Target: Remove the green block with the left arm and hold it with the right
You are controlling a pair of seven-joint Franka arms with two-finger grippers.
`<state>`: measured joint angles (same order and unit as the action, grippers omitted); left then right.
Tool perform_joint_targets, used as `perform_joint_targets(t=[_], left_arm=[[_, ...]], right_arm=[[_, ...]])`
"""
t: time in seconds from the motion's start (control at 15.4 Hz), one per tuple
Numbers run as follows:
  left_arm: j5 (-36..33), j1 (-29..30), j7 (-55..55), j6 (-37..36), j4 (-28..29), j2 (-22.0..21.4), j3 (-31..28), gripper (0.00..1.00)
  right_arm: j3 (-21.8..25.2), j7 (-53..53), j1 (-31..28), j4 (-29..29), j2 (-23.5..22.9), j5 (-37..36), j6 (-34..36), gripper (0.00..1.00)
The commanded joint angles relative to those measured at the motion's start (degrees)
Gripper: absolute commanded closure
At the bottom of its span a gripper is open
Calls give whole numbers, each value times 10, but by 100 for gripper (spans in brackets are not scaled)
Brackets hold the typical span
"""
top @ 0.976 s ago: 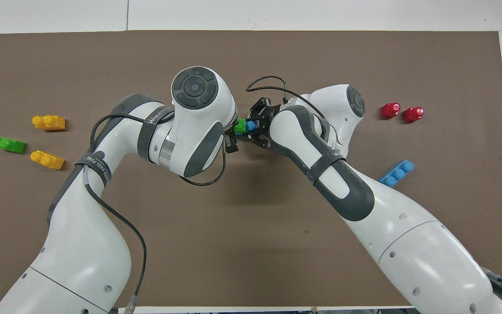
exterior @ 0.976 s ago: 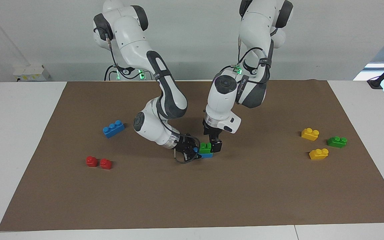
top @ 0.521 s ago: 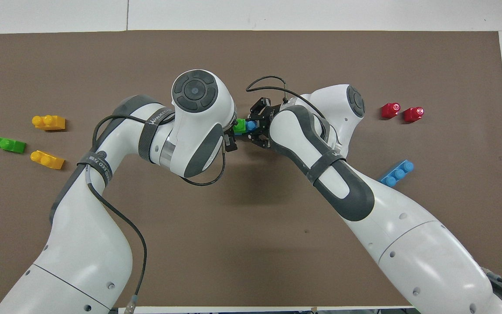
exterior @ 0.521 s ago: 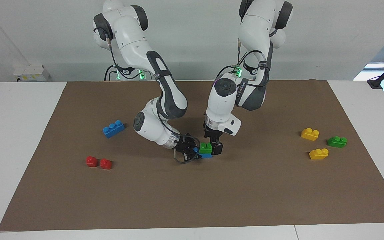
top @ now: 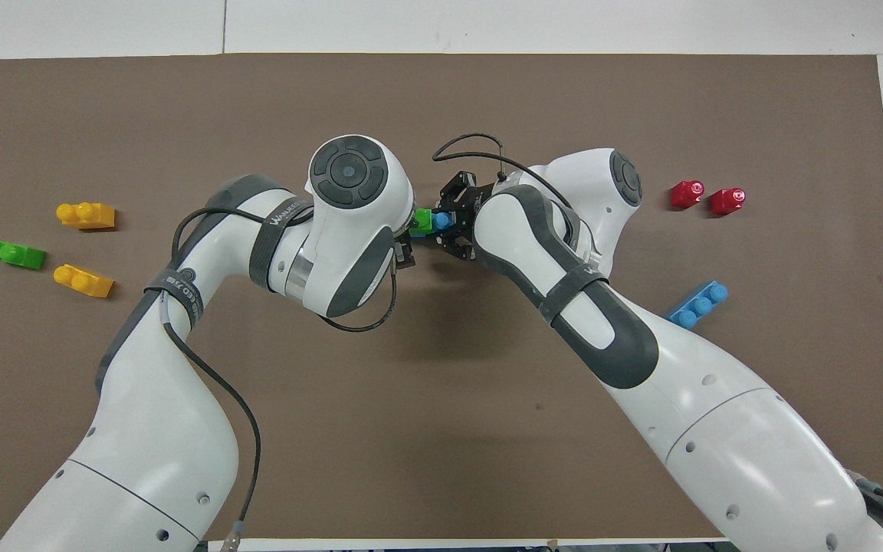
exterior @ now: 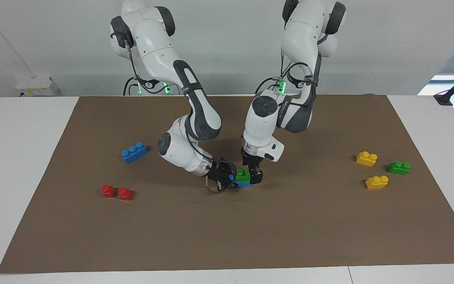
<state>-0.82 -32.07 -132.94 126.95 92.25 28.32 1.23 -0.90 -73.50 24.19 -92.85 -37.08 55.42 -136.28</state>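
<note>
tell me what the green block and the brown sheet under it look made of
Green block: apparently moulded plastic, smooth with a slight sheen, with round studs on top. Brown sheet: matte and flat with no glare, likely paper, card or thin felt; which one cannot be told.

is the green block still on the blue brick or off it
On: the green block sits studs-up atop the blue brick.

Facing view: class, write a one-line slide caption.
Right gripper clamps the blue brick while left gripper straddles the green block stacked on it.
</note>
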Motion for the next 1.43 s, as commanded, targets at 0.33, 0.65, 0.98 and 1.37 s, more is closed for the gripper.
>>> perform_joint_targets(t=[0.33, 0.65, 0.98, 1.37], left_arm=[[-43, -18, -14, 10, 5, -2, -7, 100], [-44, -16, -11, -5, -8, -4, -7, 100], [-40, -7, 1, -54, -18, -41, -4, 100], [-22, 15, 18, -107, -17, -105, -3, 100]], right_arm=[[-4, 33, -2, -7, 1, 17, -28, 79], [-4, 33, -2, -7, 1, 17, -28, 79], [-4, 34, -1, -7, 0, 17, -28, 79], [-4, 34, 0, -7, -1, 17, -28, 79]])
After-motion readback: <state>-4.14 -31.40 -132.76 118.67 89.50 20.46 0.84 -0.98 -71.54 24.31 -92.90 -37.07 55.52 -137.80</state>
